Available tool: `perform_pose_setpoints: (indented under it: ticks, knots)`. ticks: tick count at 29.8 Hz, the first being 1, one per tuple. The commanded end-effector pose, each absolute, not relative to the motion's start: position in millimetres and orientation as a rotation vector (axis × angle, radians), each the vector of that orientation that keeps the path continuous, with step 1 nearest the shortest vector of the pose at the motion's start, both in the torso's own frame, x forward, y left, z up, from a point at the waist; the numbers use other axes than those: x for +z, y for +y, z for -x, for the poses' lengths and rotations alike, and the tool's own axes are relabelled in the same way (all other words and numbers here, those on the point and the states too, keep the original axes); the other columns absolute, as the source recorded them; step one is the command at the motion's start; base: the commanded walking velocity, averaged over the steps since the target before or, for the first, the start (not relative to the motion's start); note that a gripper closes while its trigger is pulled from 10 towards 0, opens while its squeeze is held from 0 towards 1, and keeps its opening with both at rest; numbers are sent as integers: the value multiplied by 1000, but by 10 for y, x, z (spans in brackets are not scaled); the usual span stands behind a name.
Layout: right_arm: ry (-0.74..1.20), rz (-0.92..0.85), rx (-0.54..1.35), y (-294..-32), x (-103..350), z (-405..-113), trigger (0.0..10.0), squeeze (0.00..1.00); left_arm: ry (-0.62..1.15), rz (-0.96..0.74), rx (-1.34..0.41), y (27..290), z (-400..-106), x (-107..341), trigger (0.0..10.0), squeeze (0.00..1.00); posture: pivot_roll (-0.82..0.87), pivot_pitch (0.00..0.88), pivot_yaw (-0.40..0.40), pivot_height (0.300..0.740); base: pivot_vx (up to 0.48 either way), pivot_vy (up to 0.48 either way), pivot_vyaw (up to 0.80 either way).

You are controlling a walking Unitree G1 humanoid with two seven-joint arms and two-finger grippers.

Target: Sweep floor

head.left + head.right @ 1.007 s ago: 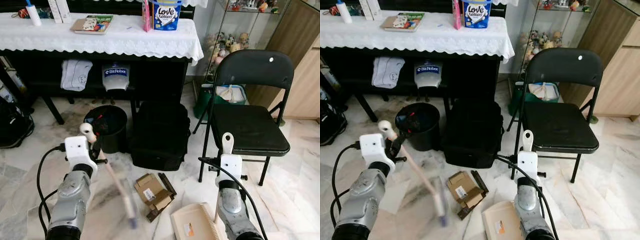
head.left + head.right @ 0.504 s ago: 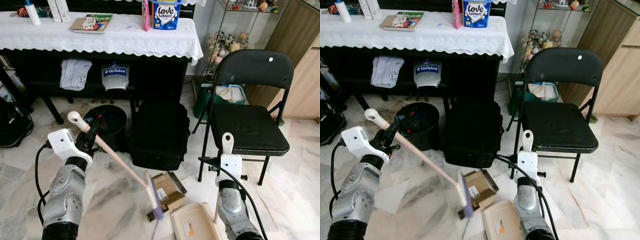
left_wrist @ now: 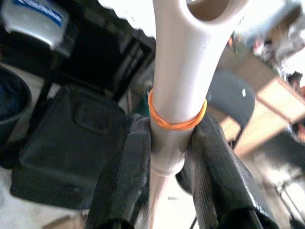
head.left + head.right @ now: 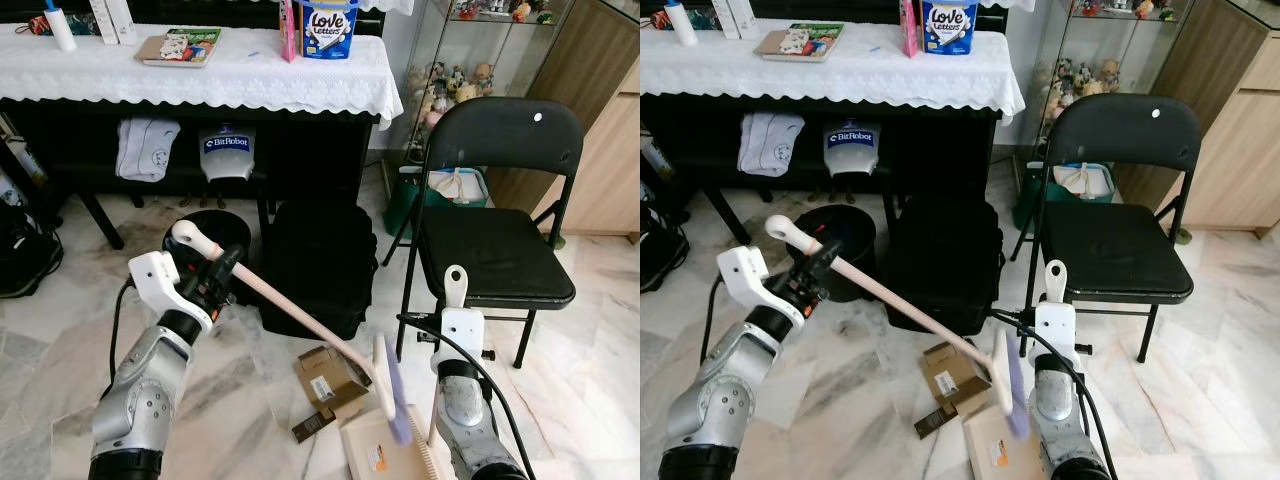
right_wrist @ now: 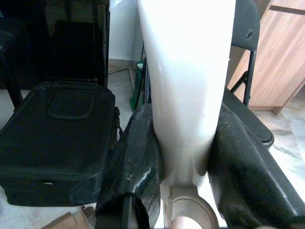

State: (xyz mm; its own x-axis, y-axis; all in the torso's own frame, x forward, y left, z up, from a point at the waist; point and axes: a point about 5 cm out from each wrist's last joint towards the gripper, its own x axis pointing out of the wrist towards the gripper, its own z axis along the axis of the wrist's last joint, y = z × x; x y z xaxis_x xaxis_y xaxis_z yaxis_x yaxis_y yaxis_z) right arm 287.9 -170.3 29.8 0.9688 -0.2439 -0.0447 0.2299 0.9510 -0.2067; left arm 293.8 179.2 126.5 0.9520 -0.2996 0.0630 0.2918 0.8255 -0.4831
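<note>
My left gripper (image 4: 213, 277) is shut on the long beige handle of a brush (image 4: 300, 320), just below an orange rubber band (image 3: 177, 122). The handle slants down to the right, and its purple bristle head (image 4: 392, 392) hangs blurred over the beige dustpan (image 4: 372, 452) on the floor. A crumpled cardboard piece (image 4: 327, 377) and a dark scrap (image 4: 312, 428) lie on the marble floor just left of the pan. My right gripper (image 5: 183, 157) is shut on the dustpan's white handle (image 4: 456, 286), which stands upright in front of the chair.
A black bin (image 4: 840, 255) and a black bag (image 4: 322, 262) stand behind the debris. A black folding chair (image 4: 497, 250) is at the right, close to my right arm. Further back is a table with a white lace cloth (image 4: 200, 75). A dark backpack (image 4: 22, 258) sits at the far left.
The left arm has swung the brush to the right, from left of the cardboard to over the dustpan. The cardboard has shifted a little toward the pan. The right arm has stayed put.
</note>
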Motion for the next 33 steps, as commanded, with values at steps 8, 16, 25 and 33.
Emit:
perform_pose_setpoints:
  ticks: [8, 16, 25, 33]
  knots:
    - [79, 201, -243, -1715, 298, -2895, 10000, 0, 82, 359, -368, 1686, -2884, 1172, 10000, 0, 84, 97, -42, 740, 0, 0, 0]
    - [79, 200, -244, -1712, 302, -2901, 10000, 0, 79, 251, -248, 1758, -2938, 1115, 10000, 0, 84, 95, -40, 740, 0, 0, 0]
    - [81, 199, -245, -1707, 296, -2900, 10000, 0, 28, 174, -52, 1954, -3007, 1147, 10000, 0, 85, 96, -38, 740, 0, 0, 0]
    - [80, 199, -246, -1707, 296, -2895, 10000, 0, -33, 118, 165, 2185, -3030, 1190, 10000, 0, 84, 97, -38, 740, 0, 0, 0]
